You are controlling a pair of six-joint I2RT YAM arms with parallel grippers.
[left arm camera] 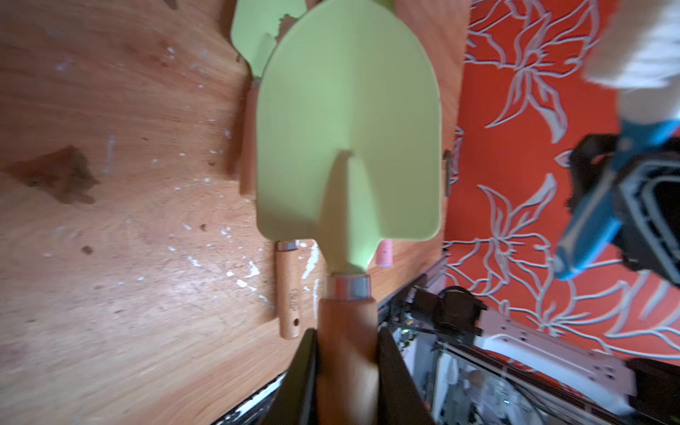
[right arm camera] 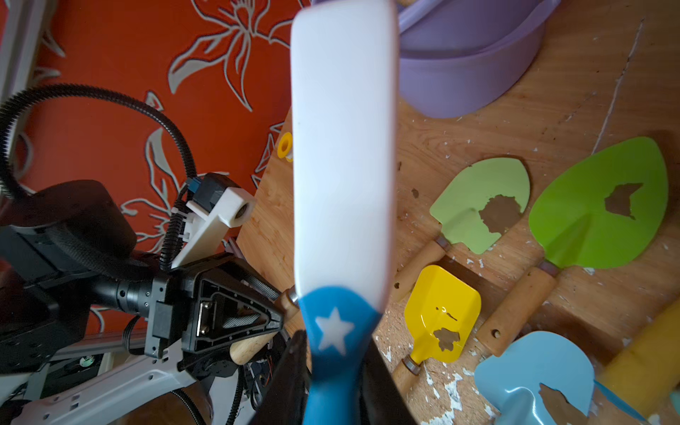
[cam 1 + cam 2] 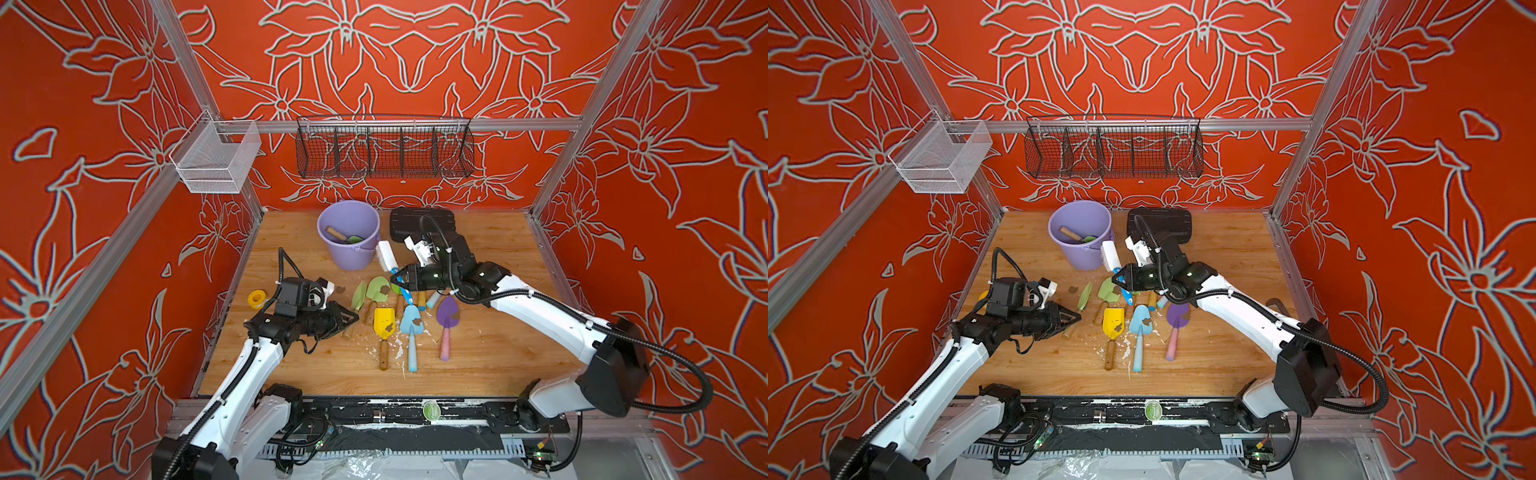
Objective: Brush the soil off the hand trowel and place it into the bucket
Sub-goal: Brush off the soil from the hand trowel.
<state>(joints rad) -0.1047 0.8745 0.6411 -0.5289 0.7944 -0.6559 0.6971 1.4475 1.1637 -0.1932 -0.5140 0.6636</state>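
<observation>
My left gripper (image 1: 347,331) is shut on the wooden handle of a light green hand trowel (image 1: 349,121), held well above the table; the blade face towards the camera shows no soil. In both top views this trowel (image 3: 359,296) (image 3: 1086,296) is seen edge-on, left of the other trowels. My right gripper (image 2: 335,338) is shut on the blue handle of a white brush (image 2: 344,147), whose head (image 3: 386,255) hangs beside the lavender bucket (image 3: 332,224). The bucket holds one trowel. A brown soil patch (image 3: 340,289) lies on the table.
Soiled trowels lie mid-table: light green (image 3: 378,289), yellow (image 3: 384,322), light blue (image 3: 411,322), purple (image 3: 448,311). A black case (image 3: 422,222) sits behind the right arm and a yellow tape roll (image 3: 256,298) at the left edge. Wire baskets hang on the walls.
</observation>
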